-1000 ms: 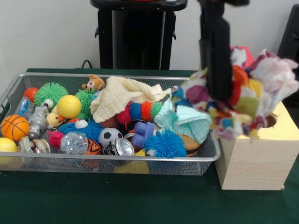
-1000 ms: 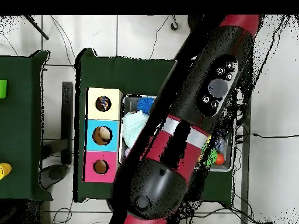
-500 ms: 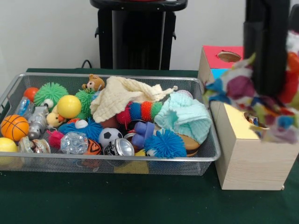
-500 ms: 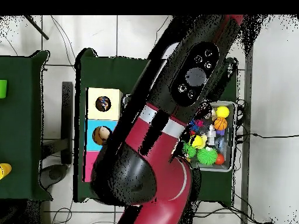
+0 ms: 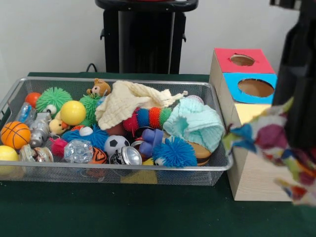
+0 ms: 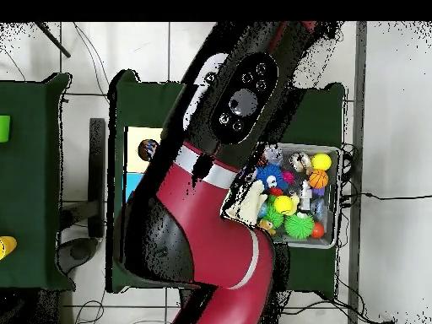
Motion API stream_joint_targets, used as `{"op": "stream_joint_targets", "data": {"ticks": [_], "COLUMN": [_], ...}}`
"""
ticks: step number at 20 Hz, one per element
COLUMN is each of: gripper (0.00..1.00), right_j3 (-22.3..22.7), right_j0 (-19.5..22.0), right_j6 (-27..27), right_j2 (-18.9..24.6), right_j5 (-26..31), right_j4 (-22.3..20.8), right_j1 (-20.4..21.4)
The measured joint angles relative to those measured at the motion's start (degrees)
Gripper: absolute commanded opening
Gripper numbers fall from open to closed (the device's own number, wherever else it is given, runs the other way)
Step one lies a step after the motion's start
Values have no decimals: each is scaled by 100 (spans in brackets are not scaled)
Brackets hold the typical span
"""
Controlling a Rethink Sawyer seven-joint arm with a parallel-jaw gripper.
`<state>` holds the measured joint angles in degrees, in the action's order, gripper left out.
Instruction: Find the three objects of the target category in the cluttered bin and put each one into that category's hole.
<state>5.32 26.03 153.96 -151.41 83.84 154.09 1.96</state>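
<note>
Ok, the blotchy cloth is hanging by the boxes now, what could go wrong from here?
The blotched cloth hangs in front of the wooden box, past the yellow surround, so a release now would likely drop it on the table, not in the hole. Its loose trailing corners could also snag on the box edge. The arm covers the blue and pink holes in the overhead view, so alignment is hard to check there.

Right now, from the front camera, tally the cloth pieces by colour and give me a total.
Cream waffle cloth, in the bin: 1
Mint-green waffle cloth, in the bin: 1
White cloth with coloured blotches, hanging outside the bin at the right: 1
Total: 3
</note>
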Motion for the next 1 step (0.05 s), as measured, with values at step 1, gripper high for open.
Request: {"op": "stream_joint_targets", "data": {"ticks": [1], "gripper": [0], "right_j3": [8], "right_j0": [-1], "right_j6": [-63], "right_j2": [-90], "right_j5": [-147], "right_j4": [63], "right_j1": [4]}}
